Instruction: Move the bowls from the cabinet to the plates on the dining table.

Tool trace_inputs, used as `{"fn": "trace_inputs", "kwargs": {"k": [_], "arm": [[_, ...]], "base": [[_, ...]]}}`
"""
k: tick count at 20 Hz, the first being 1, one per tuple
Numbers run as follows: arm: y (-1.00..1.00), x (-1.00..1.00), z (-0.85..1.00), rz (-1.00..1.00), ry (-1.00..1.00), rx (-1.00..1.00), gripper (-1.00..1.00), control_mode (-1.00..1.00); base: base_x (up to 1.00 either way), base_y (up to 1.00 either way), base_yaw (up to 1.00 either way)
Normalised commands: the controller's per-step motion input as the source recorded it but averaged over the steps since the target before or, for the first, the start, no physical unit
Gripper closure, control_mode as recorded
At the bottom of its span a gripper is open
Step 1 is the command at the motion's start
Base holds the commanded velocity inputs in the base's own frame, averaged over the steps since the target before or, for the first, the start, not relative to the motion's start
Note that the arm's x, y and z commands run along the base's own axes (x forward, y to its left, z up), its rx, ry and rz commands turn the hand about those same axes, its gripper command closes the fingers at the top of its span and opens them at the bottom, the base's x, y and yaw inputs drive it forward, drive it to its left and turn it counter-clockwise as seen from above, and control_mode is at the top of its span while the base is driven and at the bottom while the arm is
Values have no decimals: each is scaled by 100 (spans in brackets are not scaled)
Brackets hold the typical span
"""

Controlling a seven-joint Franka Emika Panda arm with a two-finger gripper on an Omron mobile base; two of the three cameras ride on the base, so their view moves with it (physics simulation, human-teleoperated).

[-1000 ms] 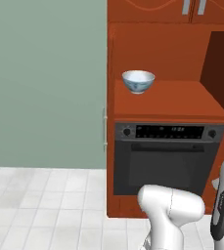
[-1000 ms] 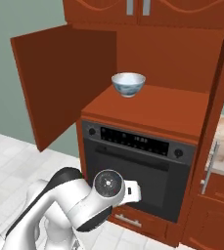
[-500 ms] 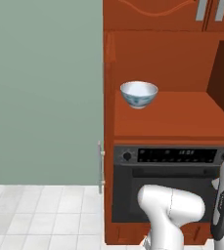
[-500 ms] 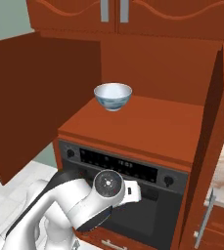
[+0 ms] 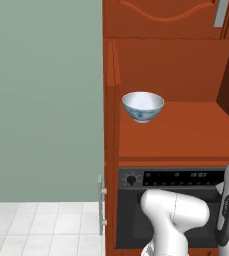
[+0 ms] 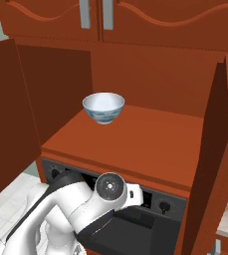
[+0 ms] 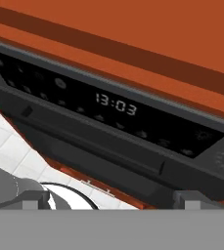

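Right base view: a white bowl with a blue pattern (image 6: 103,108) sits upright on the shelf inside the open reddish-brown cabinet (image 6: 155,84), toward the shelf's back left, with both doors swung wide. Just below the shelf is a black built-in oven (image 6: 150,219) — its clock display (image 7: 116,104) glows in the hand view. There the claw (image 7: 111,200) points at the oven front, its two dark fingertips (image 7: 33,199) spread wide apart and holding nothing, well below the bowl.
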Motion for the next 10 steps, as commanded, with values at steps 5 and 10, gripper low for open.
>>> {"fn": "trace_inputs", "kwargs": {"k": [5,10], "arm": [[0,4,1,-1,0,0,-100,-100],[21,29,24,-13,-1,0,-100,-100]], "base": [[0,0,0],[0,0,0]]}}
